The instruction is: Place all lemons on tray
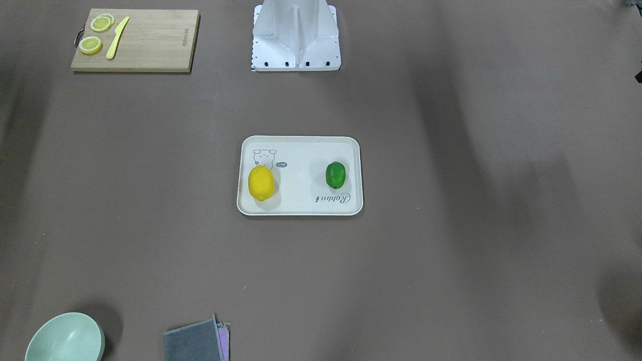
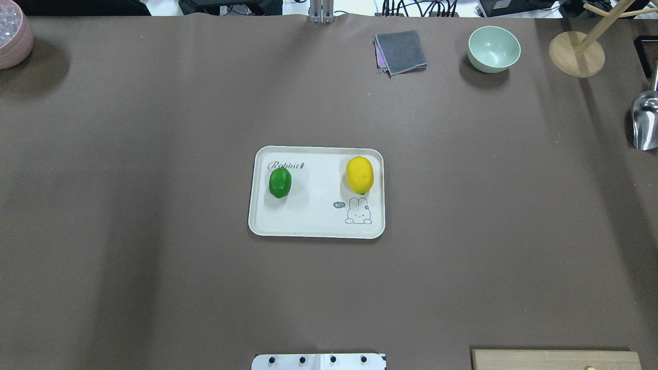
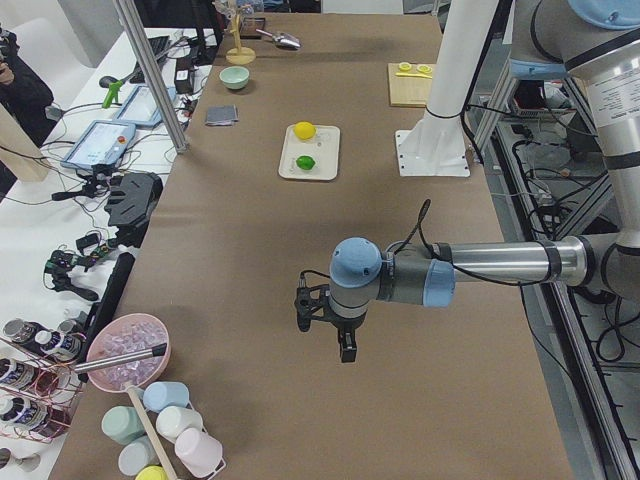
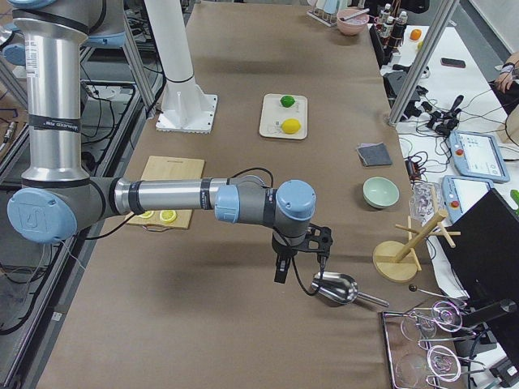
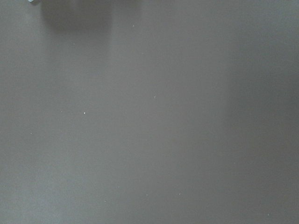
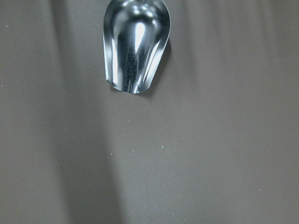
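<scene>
The off-white tray (image 2: 316,226) lies mid-table; it also shows in the front view (image 1: 301,205). The yellow lemon (image 2: 359,174) (image 1: 261,183) lies on the tray by the rabbit drawing. The green lemon (image 2: 280,182) (image 1: 335,175) lies on the tray near the "Rabbit" script. Both show small in the side views (image 3: 304,131) (image 4: 289,126). The left gripper (image 3: 345,345) hangs over bare table far from the tray. The right gripper (image 4: 281,267) hangs far from the tray, near a metal scoop. Both grippers are open.
A wooden cutting board (image 1: 145,42) with lemon slices (image 1: 102,22) and a yellow knife (image 1: 117,37) lies near the robot base (image 1: 296,40). A green bowl (image 2: 493,49), folded grey cloth (image 2: 401,51), wooden stand (image 2: 576,54), metal scoop (image 2: 645,121) and pink bowl (image 2: 13,38) sit at the table's edges.
</scene>
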